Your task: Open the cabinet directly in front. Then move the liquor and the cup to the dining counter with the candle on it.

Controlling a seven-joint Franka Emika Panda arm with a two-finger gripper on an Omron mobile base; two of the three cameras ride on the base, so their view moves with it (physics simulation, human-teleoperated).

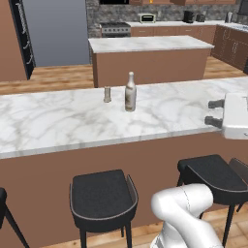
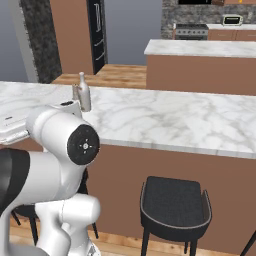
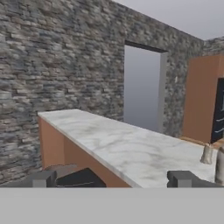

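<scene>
1. In the left base view, the candle (image 1: pixel 107 94) is standing near the frame's middle on the dining counter (image 1: pixel 58 121), just left of the bottle (image 1: pixel 130 92).
2. Two dark stools (image 1: pixel 102 198) are sitting below the counter edge.
3. At the right edge, the gripper (image 1: pixel 211 112) is hovering over the counter, its fingers spread wide and holding nothing.
4. In the hand view, the candle (image 3: pixel 207 154) is showing at the right, on the counter (image 3: pixel 122 146).

A: The liquor (image 3: pixel 220 165) is cut off by the hand view's right edge; the label is too blurred to read.

B: In the right base view, the candle (image 2: pixel 75 92) shows mostly in view, just left of the bottle, and the robot's arm covers the dining counter's (image 2: pixel 165 120) near-left corner.
</scene>
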